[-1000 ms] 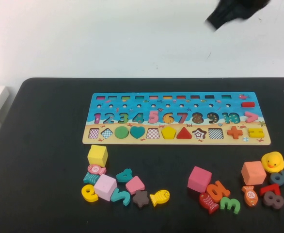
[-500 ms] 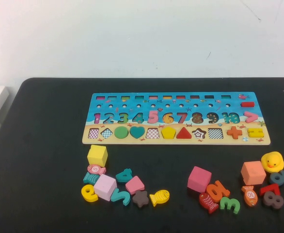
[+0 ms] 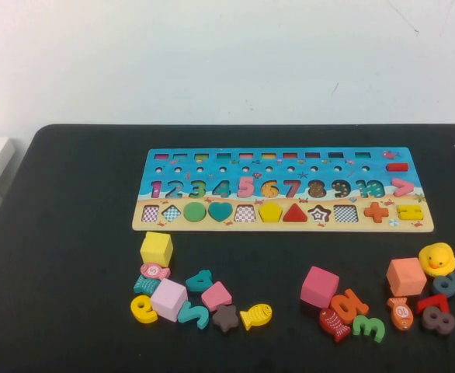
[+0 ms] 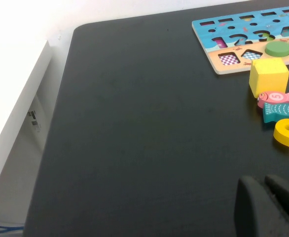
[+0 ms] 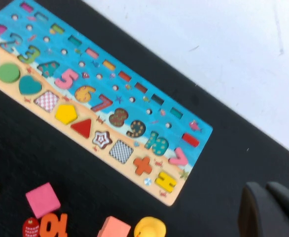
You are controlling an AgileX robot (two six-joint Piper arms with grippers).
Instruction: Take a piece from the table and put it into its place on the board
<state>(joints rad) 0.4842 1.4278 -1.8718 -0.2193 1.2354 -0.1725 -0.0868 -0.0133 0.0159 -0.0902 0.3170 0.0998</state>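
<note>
The number-and-shape board [image 3: 290,226] lies flat at the table's middle; it also shows in the left wrist view [image 4: 233,69] and the right wrist view [image 5: 51,118]. Some of its square slots and its star slot are empty. Loose pieces lie in front of it: a yellow cube [image 3: 156,249], a lilac cube [image 3: 168,299], a brown star [image 3: 226,317], a pink cube [image 3: 319,286] and a salmon cube [image 3: 406,277]. Neither arm shows in the high view. My left gripper [image 4: 263,185] is shut and empty, left of the left cluster. My right gripper [image 5: 265,190] is shut and empty, off the board's right end.
A yellow duck [image 3: 437,258] sits by the right cluster of numbers and fish. A yellow fish [image 3: 256,315] lies beside the star. A white ledge [image 4: 16,98] borders the table's left edge. Bare black table lies between the two clusters.
A dark arm that showed at the high view's top right one second ago has left the view. The board and pieces have not moved.
</note>
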